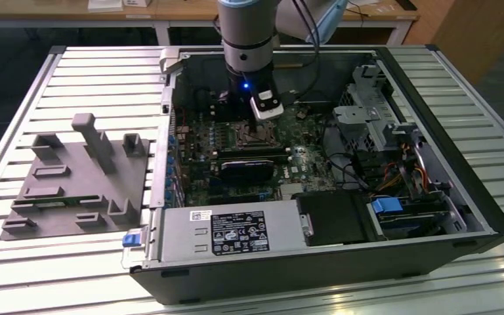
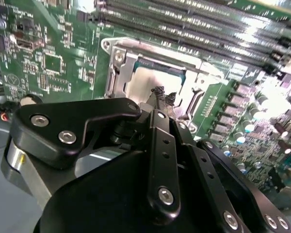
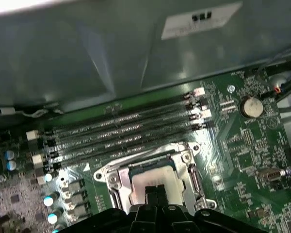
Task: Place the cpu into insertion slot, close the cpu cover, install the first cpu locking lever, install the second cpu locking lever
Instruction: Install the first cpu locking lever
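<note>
Slatted tabletop [image 1: 86, 72] carried an opened PC case [image 1: 462, 216]; cpu [image 3: 153, 179] was seen seated in insertion slot [image 3: 184, 162], cpu cover [image 2: 119, 60] framing it, directly below gripper [image 2: 165, 97]. Fingers were closed and empty.

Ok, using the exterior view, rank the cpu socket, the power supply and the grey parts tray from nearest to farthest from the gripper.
1. The insertion slot, directly under the gripper, mid-motherboard.
2. The power supply, at the case's near edge, toward the exterior view's bottom.
3. The grey parts tray, outside the case on the slatted table, at the exterior view's left.
</note>
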{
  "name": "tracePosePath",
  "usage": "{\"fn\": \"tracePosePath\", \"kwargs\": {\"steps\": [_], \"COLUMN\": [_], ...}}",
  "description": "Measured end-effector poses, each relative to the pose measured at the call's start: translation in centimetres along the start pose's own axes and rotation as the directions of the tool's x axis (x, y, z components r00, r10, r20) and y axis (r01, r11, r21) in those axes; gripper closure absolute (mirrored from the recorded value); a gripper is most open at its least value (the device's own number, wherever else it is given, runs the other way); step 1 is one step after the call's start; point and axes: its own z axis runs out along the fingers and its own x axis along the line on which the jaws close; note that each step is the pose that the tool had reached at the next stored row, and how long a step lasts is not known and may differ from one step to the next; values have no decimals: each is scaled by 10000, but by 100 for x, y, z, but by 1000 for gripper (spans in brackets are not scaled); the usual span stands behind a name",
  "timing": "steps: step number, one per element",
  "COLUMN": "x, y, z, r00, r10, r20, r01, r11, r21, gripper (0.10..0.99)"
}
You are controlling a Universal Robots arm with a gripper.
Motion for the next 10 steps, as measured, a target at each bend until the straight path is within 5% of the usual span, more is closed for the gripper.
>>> {"fn": "tracePosePath", "kwargs": {"steps": [10], "x": [-14], "y": [-45], "z": [-11], "r00": [9999], "r10": [-127], "r20": [-6], "r01": [127], "r11": [9999], "r21": [3], "gripper": [980]}}
